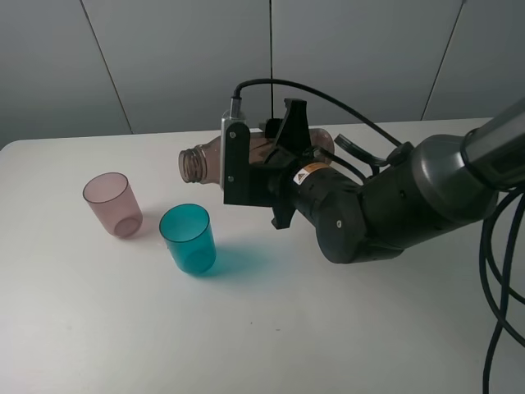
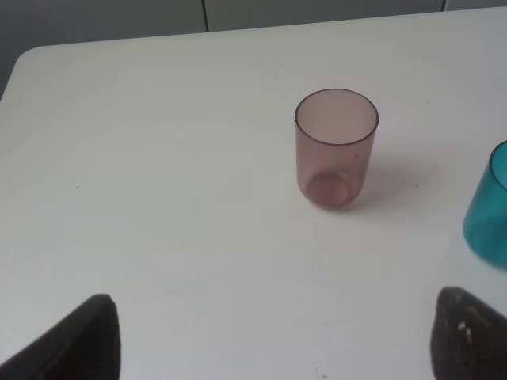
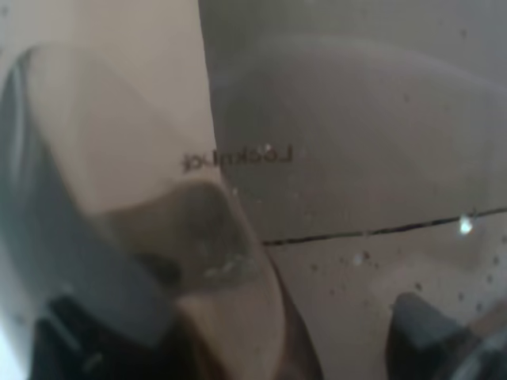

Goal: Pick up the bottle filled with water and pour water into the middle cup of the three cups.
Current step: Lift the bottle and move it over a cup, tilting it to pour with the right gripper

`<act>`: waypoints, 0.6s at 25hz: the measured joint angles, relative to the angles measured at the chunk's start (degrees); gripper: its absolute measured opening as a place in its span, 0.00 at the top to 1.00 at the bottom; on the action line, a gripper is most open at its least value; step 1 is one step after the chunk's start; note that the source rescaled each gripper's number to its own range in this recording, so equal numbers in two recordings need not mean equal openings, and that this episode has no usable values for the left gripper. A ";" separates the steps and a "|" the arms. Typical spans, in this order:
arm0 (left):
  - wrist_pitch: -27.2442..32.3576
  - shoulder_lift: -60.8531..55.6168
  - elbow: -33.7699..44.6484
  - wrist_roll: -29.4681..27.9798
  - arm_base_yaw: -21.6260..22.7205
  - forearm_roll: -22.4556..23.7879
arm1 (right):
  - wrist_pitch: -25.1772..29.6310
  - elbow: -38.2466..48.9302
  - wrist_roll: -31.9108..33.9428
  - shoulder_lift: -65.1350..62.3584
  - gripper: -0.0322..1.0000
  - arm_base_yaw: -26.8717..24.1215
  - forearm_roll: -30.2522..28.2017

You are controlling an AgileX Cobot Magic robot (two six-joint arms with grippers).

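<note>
Arm outstretched, jaws clamping bottle — horizontal

Plastics showing against a matt white surface
The smoky brown translucent plastic bottle and the teal translucent plastic tumbler are gleaming smoothly.

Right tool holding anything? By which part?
Yes: the right tool grips the translucent smoky brown plastic bottle around its mid-body, neck free, lying nearly horizontal.

Translucent smoky-brown bottle, teal middle cup, pink cup, white table, grey wall
</note>
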 joint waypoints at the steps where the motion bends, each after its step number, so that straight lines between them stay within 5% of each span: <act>1: 0.00 0.00 0.00 0.00 0.00 0.00 | -0.09 0.00 -0.65 0.00 0.92 0.00 0.00; 15: 0.00 0.00 0.00 0.00 0.00 0.00 | -2.25 -0.10 -7.19 0.00 0.92 0.00 0.11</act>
